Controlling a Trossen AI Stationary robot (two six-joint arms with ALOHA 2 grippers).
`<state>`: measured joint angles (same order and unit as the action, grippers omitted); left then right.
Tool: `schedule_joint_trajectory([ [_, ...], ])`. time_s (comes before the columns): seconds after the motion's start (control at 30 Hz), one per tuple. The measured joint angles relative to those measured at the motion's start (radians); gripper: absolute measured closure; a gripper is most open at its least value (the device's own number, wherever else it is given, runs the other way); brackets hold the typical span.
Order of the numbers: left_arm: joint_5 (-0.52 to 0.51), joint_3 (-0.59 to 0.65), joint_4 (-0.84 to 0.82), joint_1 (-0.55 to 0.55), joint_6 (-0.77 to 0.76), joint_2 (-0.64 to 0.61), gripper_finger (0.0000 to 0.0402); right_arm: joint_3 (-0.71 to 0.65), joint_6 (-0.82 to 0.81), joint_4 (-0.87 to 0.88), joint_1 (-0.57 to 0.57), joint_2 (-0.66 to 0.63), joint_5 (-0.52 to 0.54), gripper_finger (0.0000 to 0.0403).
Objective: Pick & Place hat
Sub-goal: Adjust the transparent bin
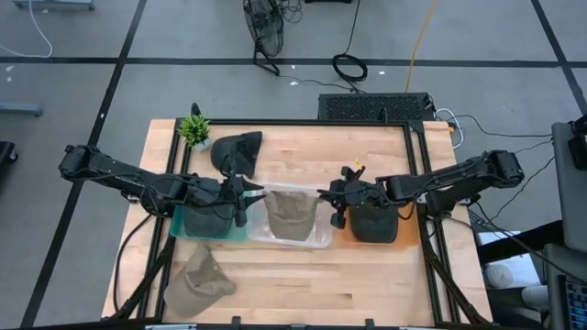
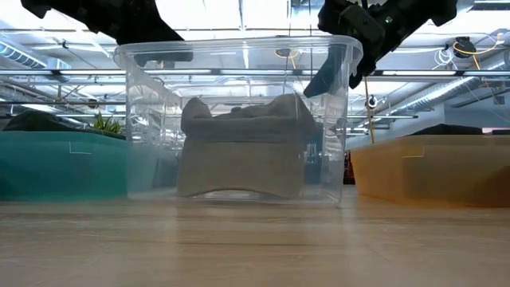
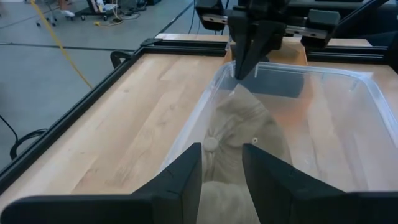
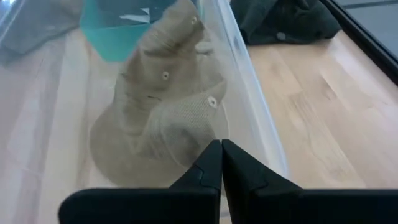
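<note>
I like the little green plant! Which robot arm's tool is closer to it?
Left. The left tool is at the clear bin's left edge, just below-right of the plant. The right tool is at the bin's far edge, farther away.

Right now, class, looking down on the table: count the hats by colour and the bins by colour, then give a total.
Tan hats: 2, in the clear bin and loose on the table
Dark hats: 3
Teal bins: 1
Clear bins: 1
Orange bins: 1
Total: 8
</note>
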<state>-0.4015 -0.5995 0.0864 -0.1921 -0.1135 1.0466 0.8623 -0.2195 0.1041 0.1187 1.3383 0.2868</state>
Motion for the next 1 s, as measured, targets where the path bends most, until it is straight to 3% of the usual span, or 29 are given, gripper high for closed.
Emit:
schedule_joint_trajectory([
  [0.4,0.0,0.0,0.0,0.0,0.001,0.0,0.0275,0.001,0.046,0.025,-0.017,-0.003,0.001,0.0403],
  [0.73,0.005,0.0,-0.003,0.0,-0.002,0.0,0.0275,-0.003,0.049,-0.027,0.008,-0.089,-0.001,0.0403],
  [1.0,0.263,0.0,-0.017,-0.03,-0.019,0.034,0.0275,-0.003,0.049,-0.012,0.044,-0.131,-0.004,0.0403],
])
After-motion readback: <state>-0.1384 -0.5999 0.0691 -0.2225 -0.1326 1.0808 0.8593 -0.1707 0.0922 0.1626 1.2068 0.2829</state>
